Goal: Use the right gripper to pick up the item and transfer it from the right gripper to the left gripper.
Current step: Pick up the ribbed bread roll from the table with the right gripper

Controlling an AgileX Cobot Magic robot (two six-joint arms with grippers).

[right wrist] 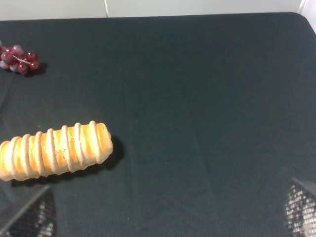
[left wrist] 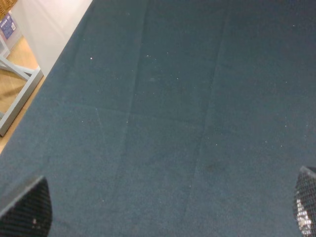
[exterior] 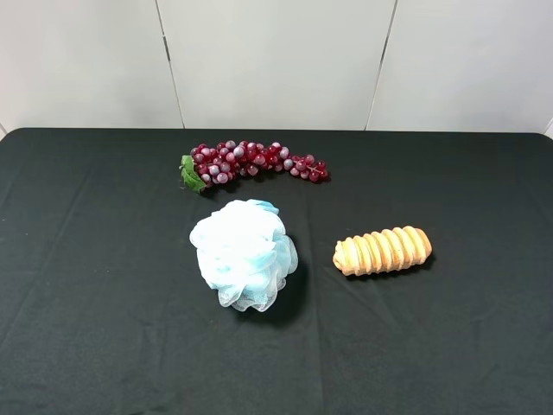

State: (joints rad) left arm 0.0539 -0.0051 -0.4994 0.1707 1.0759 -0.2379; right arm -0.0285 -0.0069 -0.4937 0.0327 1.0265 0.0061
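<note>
Left gripper (left wrist: pixel 166 210): fingers (left wrist: pixel 29 210) stand wide apart. Only the 2 dark tips show. Nothing is between them and nothing is touched; bare dark worktop (left wrist: pixel 173 98) lies beneath.

Right gripper (right wrist: pixel 166 215): fingers (right wrist: pixel 301 210) also stand wide apart and hold nothing. The loaf (right wrist: pixel 54 150) lies on the worktop (right wrist: pixel 207 98) beyond 1 tip, not between the 2, with no contact seen.

Neither gripper appears in the high view.

High view, 3 things on the worktop (exterior: pixel 104 259):
- Loaf (exterior: pixel 383 251): right of centre, ridged side up, long axis running roughly left to right.
- Pouf (exterior: pixel 244 253): near centre, left of the loaf, with a clear gap between them.
- Grapes (exterior: pixel 251 162): behind the pouf, nearer the far edge, apart from both. 1 end of the bunch (right wrist: pixel 19 60) shows in the right wrist view.

Edges: the far edge meets a white wall (exterior: pixel 276 60). The left wrist view shows a side edge with floor (left wrist: pixel 19 64) beyond it. The right wrist view shows the far edge and 1 rounded corner.

Open room: bare cloth to the right of and in front of the loaf, and across the whole left part.
</note>
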